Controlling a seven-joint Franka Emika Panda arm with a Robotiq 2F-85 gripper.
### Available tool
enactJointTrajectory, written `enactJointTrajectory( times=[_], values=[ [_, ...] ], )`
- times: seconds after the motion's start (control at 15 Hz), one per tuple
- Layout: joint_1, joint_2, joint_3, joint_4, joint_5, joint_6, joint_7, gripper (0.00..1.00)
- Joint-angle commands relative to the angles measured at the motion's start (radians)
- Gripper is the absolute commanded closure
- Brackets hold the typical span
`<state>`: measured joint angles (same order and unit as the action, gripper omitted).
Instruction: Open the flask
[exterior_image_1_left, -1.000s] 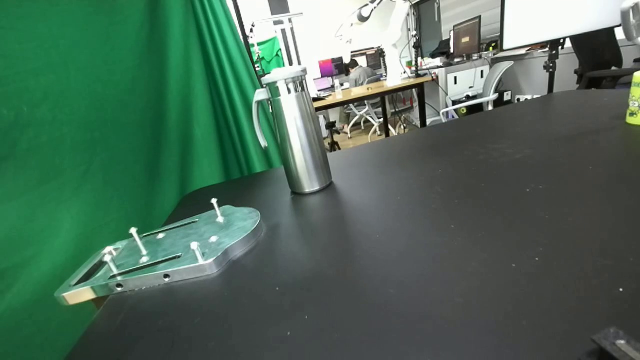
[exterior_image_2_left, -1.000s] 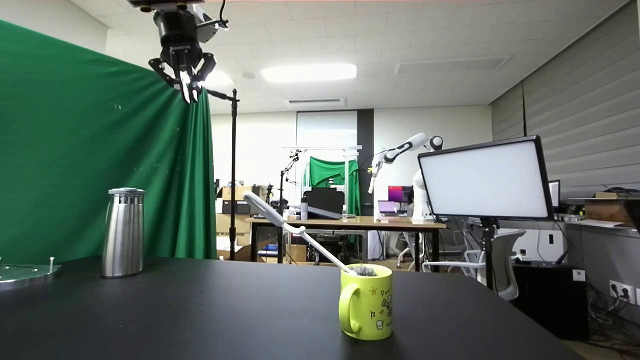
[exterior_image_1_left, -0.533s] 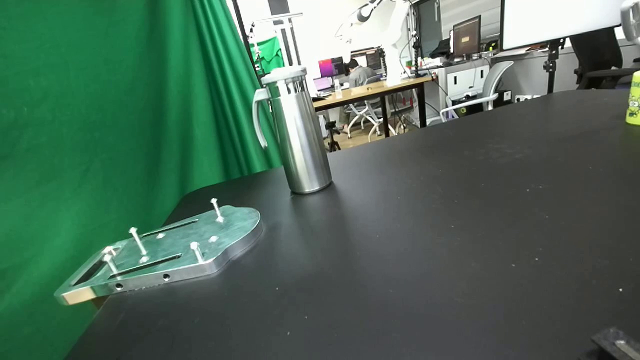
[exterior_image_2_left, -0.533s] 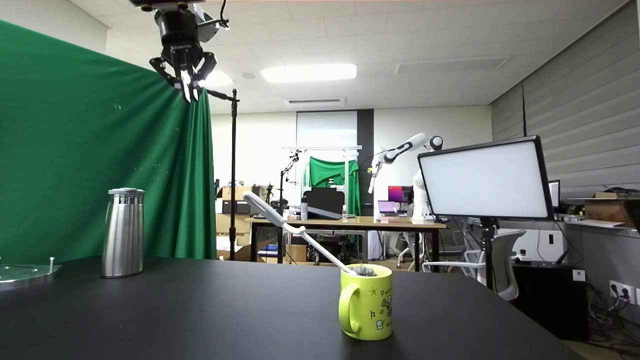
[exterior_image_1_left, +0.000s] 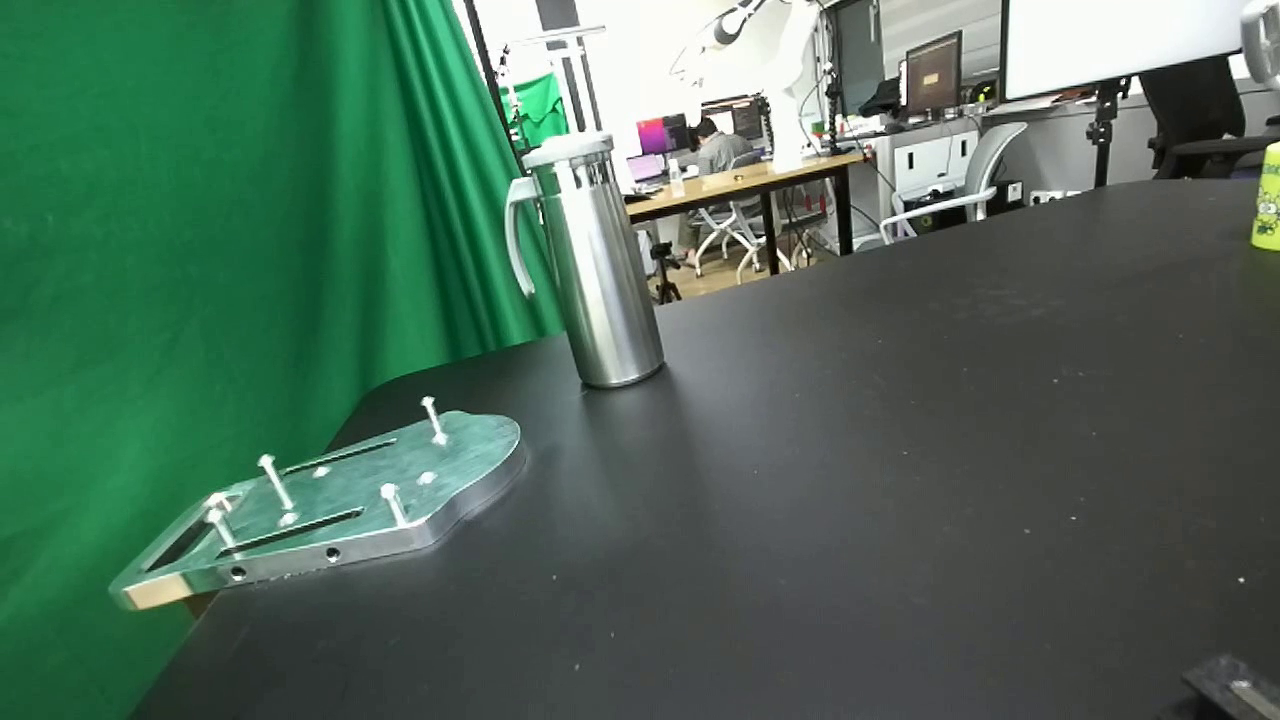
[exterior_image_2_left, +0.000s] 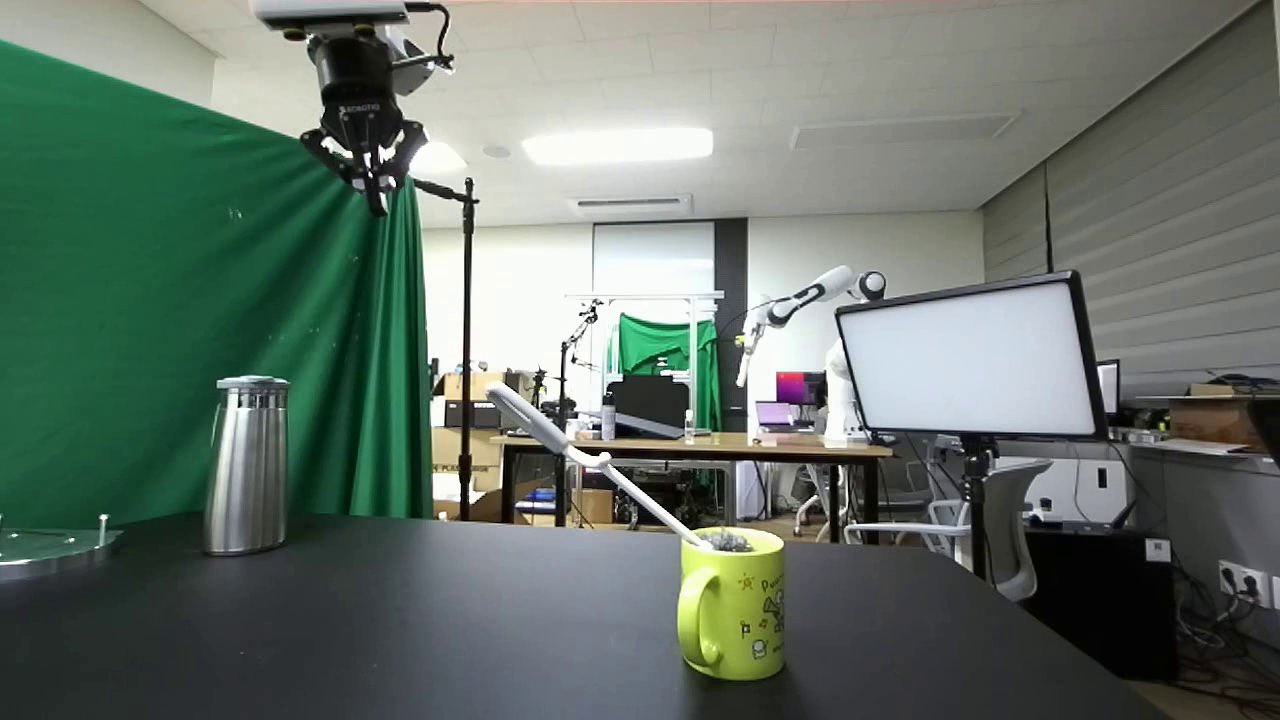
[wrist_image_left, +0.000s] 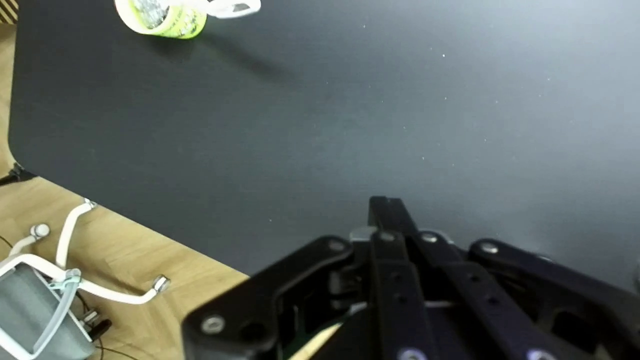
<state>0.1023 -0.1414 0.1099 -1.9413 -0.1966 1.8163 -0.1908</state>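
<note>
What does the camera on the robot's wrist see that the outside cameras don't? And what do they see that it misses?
Only the wrist view: a striped patch in the corner, too cut off to name, and a look down on a chair.
Only the exterior views: the whole flask, the plate with pegs and the big white panel.
Both: the yellow-green mug and the black table. The gripper is in the wrist view and an exterior view.

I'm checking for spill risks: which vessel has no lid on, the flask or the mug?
The yellow-green mug: a tool leans out of its lidless mouth. The steel flask has a grey lid on top.
</note>
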Motion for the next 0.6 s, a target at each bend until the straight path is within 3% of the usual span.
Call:
enactJointTrajectory(
  times=[0.0, 0.4, 0.53],
  values=[
    [0.036, 0.134, 0.038, 0.145, 0.018, 0.017, 0.028, 1.0],
    [0.12, 0.336, 0.111, 0.366, 0.026, 0.048, 0.031, 1.0],
    [0.136, 0.406, 0.127, 0.44, 0.082, 0.052, -0.002, 1.0]
  ],
)
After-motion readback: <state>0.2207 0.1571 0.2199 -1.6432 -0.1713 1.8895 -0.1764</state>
